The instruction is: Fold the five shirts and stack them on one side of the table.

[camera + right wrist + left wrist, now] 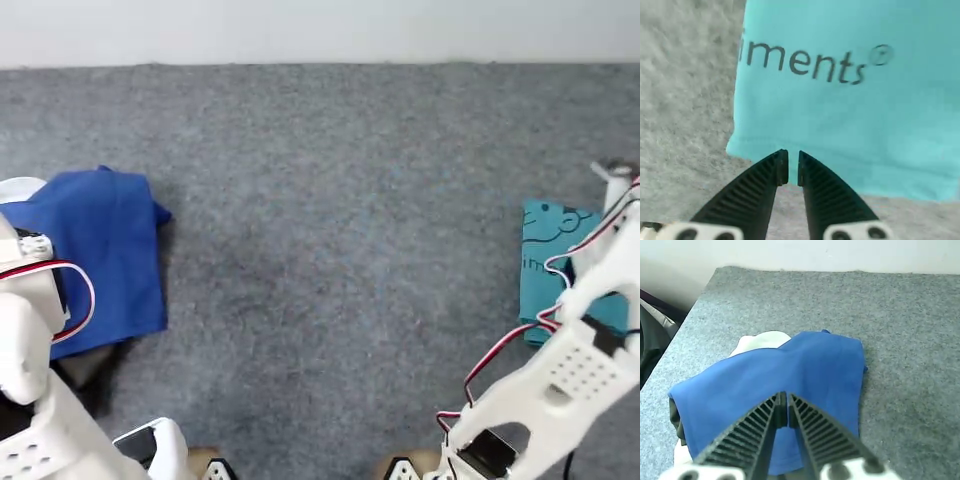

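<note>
A folded blue shirt [100,255] tops a pile at the table's left edge, with a white garment [20,187] and a dark one [85,365] peeking out beneath. My left gripper [787,402] hangs high above the blue shirt [790,365], its fingers shut with nothing between them. A folded teal shirt [550,255] with dark print lies at the right edge. My right gripper [788,162] is shut and sits low over the near hem of the teal shirt [840,115]; whether it touches the cloth I cannot tell.
The grey felt table top [350,200] stretches bare between the two shirts. A pale wall runs along the far edge. The left arm [30,330] and right arm [570,370] rise from the near edge.
</note>
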Robot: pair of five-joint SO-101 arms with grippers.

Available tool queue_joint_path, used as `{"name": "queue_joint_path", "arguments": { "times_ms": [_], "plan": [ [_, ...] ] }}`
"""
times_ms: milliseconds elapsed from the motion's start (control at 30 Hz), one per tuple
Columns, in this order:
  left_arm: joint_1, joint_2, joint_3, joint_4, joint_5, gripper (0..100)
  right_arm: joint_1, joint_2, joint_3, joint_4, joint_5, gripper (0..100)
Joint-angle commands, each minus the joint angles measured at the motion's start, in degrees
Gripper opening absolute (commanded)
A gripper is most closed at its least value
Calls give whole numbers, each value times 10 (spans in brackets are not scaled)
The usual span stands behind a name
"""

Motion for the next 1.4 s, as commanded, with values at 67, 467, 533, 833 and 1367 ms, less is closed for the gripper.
{"name": "queue_joint_path", "arguments": {
  "times_ms": [67, 467, 533, 833, 1367],
  "plan": [
    [-4, -4, -1, 8, -3, 14, -7, 66, -21, 29, -35, 9],
    [-4, 0, 16, 8, -6, 16, -17, -162, -20, 36, -37, 9],
    [-3, 1, 58, 4, -25, 31, -20, -204, -6, 36, -37, 9],
    [-4, 9, 306, -69, -124, 216, -51, -345, 197, 36, -38, 9],
    [58, 338, 316, -171, -222, 219, -150, -502, 396, 36, -74, 9]
  ]
}}
